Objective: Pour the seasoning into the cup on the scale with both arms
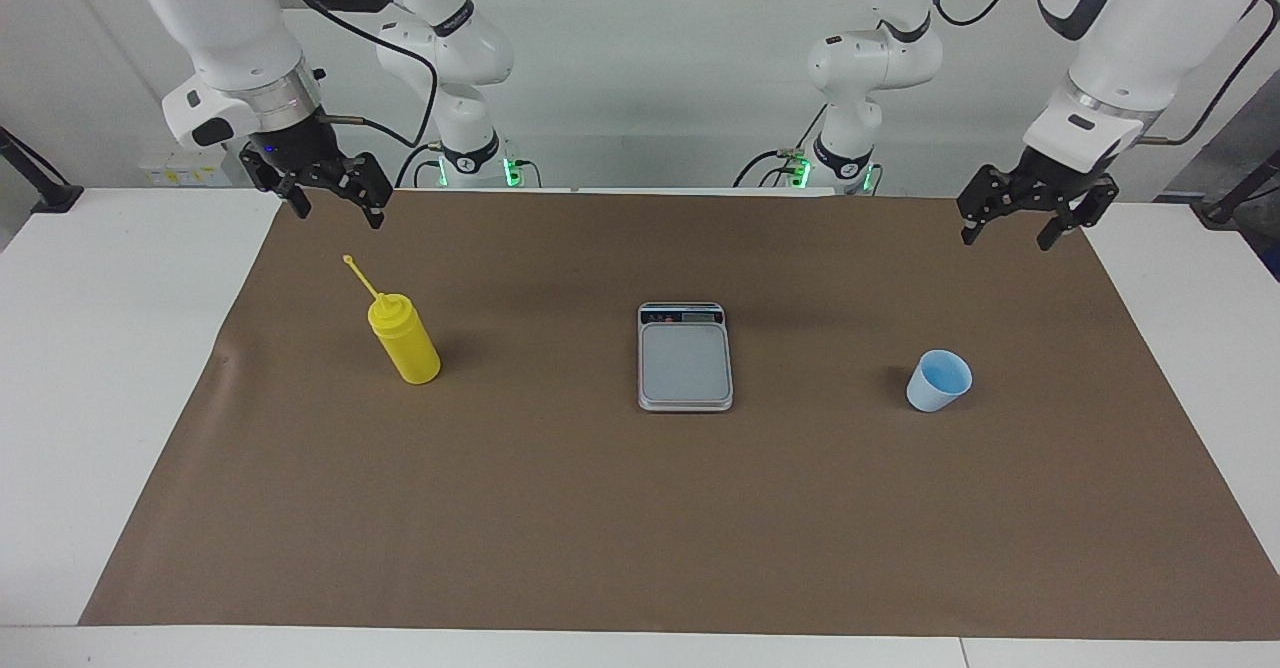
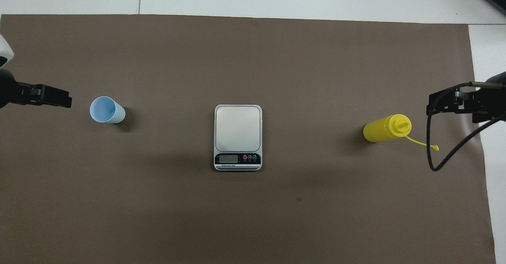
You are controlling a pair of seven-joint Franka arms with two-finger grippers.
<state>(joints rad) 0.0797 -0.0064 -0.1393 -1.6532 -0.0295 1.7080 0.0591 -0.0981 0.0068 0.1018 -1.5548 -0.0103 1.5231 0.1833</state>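
The seasoning, a yellow squeeze bottle (image 1: 405, 343) (image 2: 385, 129), stands upright on the mat toward the right arm's end, its thin nozzle pointing up. The silver-grey scale (image 1: 685, 358) (image 2: 238, 129) lies at the middle with nothing on its plate. The pale blue cup (image 1: 938, 381) (image 2: 106, 110) stands upright on the mat toward the left arm's end. My right gripper (image 1: 338, 216) (image 2: 433, 106) hangs open over the mat's corner, apart from the bottle. My left gripper (image 1: 1006, 242) (image 2: 65, 100) hangs open over the mat's edge, apart from the cup. Neither holds anything.
A brown paper mat (image 1: 640, 508) covers most of the white table (image 1: 110, 368). A black cable (image 2: 446, 153) loops down from the right wrist beside the bottle's nozzle.
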